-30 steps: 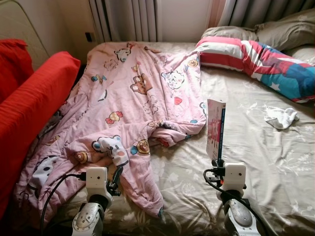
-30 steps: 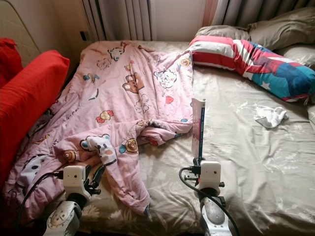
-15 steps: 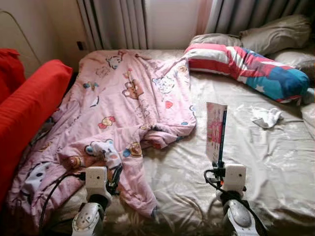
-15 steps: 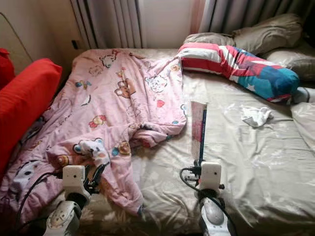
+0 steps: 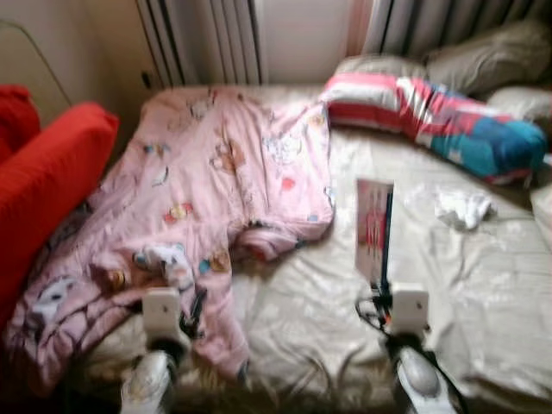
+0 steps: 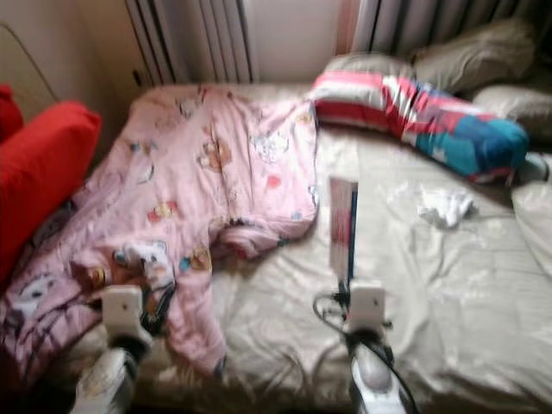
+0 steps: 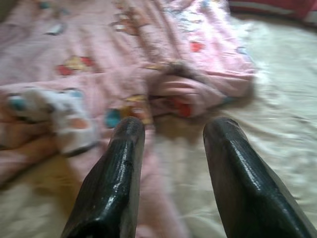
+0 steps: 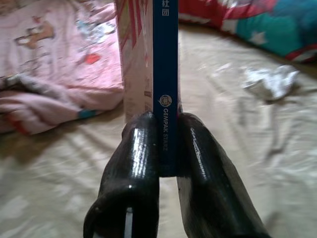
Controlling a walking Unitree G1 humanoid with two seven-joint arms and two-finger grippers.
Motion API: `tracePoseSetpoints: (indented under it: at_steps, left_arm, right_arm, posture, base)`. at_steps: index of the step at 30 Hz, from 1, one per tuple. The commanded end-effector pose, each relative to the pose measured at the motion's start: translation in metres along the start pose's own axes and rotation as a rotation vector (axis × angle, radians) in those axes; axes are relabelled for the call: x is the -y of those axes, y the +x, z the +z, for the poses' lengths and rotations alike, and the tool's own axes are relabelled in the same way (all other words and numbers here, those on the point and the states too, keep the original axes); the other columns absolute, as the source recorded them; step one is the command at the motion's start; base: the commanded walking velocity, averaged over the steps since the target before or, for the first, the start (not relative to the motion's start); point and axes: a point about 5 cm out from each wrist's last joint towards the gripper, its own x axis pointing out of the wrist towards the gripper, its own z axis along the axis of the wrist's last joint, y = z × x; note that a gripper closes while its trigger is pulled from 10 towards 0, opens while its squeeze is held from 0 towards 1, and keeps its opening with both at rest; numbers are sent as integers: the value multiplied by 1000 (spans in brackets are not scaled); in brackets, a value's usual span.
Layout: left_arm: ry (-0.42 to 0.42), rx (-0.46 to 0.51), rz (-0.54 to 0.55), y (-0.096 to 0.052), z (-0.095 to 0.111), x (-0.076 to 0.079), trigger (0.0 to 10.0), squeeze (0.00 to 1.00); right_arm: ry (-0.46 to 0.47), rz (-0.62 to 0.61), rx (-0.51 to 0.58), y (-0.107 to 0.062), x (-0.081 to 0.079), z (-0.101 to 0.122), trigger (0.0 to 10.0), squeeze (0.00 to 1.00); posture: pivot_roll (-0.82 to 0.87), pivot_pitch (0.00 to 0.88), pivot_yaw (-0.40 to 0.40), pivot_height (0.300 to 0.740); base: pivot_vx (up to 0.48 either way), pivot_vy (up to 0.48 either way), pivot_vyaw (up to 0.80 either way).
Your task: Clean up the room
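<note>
My right gripper [image 5: 385, 287] is shut on a thin book [image 5: 374, 228] with a pink-and-white cover and blue spine [image 8: 165, 74], held upright over the beige bed sheet [image 5: 483, 293]. My left gripper [image 7: 171, 136] is open with nothing between its fingers, low above the near edge of a pink cartoon-print blanket [image 5: 220, 181]. That blanket lies rumpled across the bed's left half. A crumpled white cloth [image 5: 462, 207] rests on the sheet to the right of the book.
A striped red, white and blue bolster [image 5: 440, 121] and grey pillows [image 5: 483, 60] lie at the head of the bed. Red cushions [image 5: 47, 190] stand along the left side. Curtains and a wall close off the far end.
The whole picture has shifted and blurred, so the camera has moved; the bed looks slightly farther off. The book stays held upright in my right gripper, and my left gripper stays open.
</note>
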Motion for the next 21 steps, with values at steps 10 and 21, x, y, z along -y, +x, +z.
tracePoseSetpoints:
  at_steps: [10,21]
  left_arm:
    - [23,-25,17,-4,-5,-7,10000,0]
    - [23,-25,17,-4,-5,-7,10000,0]
  right_arm:
    - [14,-1,42,1,-3,8,10000,0]
    - [14,-1,42,1,-3,8,10000,0]
  posture:
    - [-29,218,14,740]
    - [-29,218,14,740]
  base:
    - [0,-315,0]
    - [0,-315,0]
